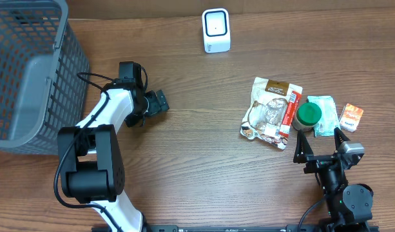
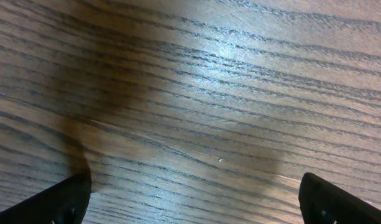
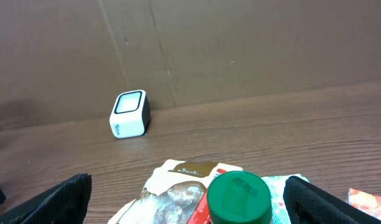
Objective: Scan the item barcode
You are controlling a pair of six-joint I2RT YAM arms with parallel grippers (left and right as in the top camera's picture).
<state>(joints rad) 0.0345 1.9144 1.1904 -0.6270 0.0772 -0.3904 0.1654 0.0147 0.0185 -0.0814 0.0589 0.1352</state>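
Both grippers are spread wide and empty. The round green-lidded container (image 1: pixel 308 115) lies just beyond the right gripper (image 1: pixel 319 145), well to the right of the white box-shaped barcode scanner (image 1: pixel 216 30). Best approach: tilt the right gripper down and move forward over the jar, centre the lid between the fingers, then close.

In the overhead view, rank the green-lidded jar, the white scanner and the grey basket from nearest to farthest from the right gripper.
From the right gripper, open at the table's near right:
1. Green-lidded jar, just beyond the fingertips among the packets.
2. White scanner, at the far edge, toward the middle.
3. Grey basket, across the table at the far left.
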